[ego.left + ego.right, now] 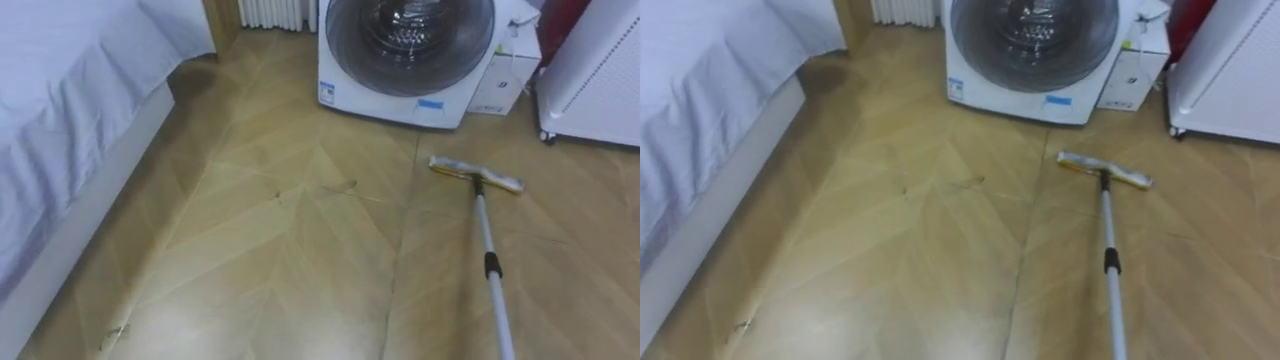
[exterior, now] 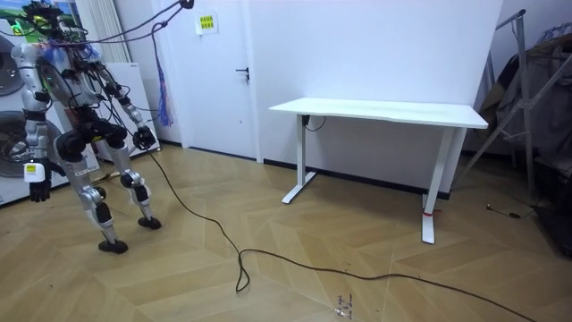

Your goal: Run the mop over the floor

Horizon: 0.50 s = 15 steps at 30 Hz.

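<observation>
Mop sits on the wood floor w/ its flat head near the front of the washer & its pole running back to the robot's rt side. A bed is on the left. The robot stands by the washer. Its left hand hangs low, its right hand is out by its side. Can't tell if either is open or closed.

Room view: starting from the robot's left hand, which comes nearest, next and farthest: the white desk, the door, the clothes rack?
From the left hand, at the room view's left:
1. Door, back wall, just right of the robot.
2. White desk, middle.
3. Clothes rack, far right edge.
</observation>
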### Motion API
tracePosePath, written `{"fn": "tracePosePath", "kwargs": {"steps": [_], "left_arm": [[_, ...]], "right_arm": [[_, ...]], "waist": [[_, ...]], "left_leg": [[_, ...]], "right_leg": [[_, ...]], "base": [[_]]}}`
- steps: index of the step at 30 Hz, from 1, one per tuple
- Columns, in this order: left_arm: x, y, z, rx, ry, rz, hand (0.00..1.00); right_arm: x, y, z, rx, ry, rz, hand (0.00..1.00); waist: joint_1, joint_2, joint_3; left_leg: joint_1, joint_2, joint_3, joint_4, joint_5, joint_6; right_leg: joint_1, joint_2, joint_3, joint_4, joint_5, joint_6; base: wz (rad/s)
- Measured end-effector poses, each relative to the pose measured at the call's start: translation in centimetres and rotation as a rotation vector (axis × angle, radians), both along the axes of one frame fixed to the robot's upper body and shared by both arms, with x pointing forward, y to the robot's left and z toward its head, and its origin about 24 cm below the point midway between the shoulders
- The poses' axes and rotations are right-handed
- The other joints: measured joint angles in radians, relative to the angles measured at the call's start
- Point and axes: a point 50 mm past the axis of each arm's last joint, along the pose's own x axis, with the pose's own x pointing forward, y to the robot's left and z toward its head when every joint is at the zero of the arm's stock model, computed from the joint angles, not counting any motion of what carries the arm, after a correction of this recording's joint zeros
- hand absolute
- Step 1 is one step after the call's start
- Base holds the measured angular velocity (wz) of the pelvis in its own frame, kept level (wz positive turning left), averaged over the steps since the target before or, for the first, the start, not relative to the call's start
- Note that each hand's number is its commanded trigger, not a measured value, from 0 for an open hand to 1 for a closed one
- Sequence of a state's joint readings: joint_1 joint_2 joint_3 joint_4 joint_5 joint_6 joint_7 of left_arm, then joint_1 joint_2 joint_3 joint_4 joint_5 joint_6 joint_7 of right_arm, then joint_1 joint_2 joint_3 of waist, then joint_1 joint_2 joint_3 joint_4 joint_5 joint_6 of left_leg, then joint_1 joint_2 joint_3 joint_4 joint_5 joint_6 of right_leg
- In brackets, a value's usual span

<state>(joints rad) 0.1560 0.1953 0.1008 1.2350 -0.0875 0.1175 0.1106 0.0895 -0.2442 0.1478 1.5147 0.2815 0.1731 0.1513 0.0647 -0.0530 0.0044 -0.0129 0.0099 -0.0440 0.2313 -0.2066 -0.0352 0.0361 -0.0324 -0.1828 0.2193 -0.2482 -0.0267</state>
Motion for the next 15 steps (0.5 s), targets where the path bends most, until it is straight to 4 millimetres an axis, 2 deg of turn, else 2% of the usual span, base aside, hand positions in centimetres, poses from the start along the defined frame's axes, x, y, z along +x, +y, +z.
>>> {"fn": "tracePosePath", "kwargs": {"steps": [2, 4, 7, 11, 15], "left_arm": [[-0.2, -0.1, 0.0, 0.015, 0.017, -0.032, 0.0], [-0.3, -0.1, 0.0, 0.021, 0.025, -0.047, 0.0], [-0.1, 0.2, 0.1, 0.04, 0.019, -0.085, 0.0], [0.4, 0.6, 0.4, 0.057, -0.01, -0.063, 0.0], [0.6, 0.0, 0.2, 0.058, -0.004, -0.065, 0.0]], "right_arm": [[0.1, 0.2, -0.1, 0.006, -0.001, 0.005, 1.0], [0.0, 0.5, -0.2, 0.015, -0.001, -0.002, 1.0], [0.2, 1.0, -0.3, 0.031, 0.005, -0.001, 1.0], [1.7, 1.0, -0.4, 0.043, -0.027, 0.018, 1.0], [2.5, 1.4, -0.6, 0.047, -0.054, 0.028, 1.0]], "waist": [[-0.001, -0.001, -0.002], [-0.007, -0.002, 0.001], [-0.006, -0.005, 0.0005], [-0.001, 0.001, 0.0001], [-0.004, 0.008, 0.0014]], "left_leg": [[0.009, 0.002, 0.014, 0.0, 0.0, 0.0], [0.024, 0.003, 0.016, -0.003, 0.0, 0.0], [0.044, 0.004, 0.022, -0.007, 0.0, 0.0], [0.06, 0.011, 0.039, -0.01, 0.0, 0.0], [0.064, 0.01, 0.04, -0.011, 0.0, 0.001]], "right_leg": [[0.003, 0.001, 0.013, 0.002, 0.0, 0.0], [0.018, 0.002, 0.015, 0.0, 0.0, -0.001], [0.033, 0.0, 0.037, -0.011, 0.001, 0.002], [0.035, 0.016, 0.073, -0.016, 0.019, 0.004], [0.035, 0.016, 0.077, -0.016, 0.029, 0.007]], "base": [[-0.17], [-0.08], [-0.08], [-0.23], [-0.08]]}}
